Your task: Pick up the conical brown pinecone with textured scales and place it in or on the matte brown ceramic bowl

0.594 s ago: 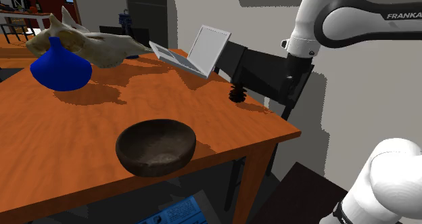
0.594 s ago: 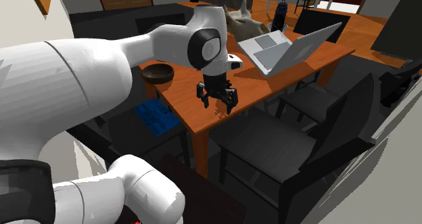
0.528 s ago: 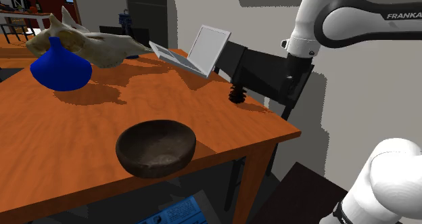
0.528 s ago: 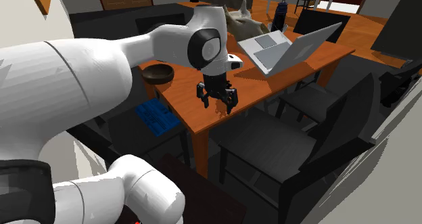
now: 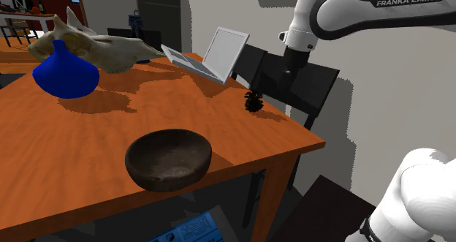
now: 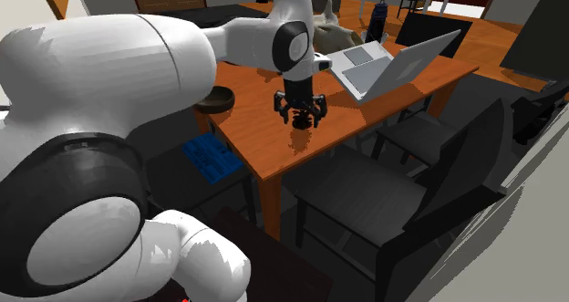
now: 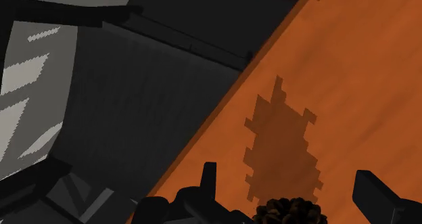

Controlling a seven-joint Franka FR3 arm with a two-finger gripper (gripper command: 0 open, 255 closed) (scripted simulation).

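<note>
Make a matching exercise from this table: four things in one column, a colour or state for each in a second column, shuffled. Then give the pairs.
Things:
1. pinecone
2. bowl
3. vase
4. laptop

Colour or state:
A. bright blue
B. pale grey, lid up
C. small, dark and spiky
D. dark brown, round, nothing in it

Pairs: 1-C, 2-D, 3-A, 4-B
</note>
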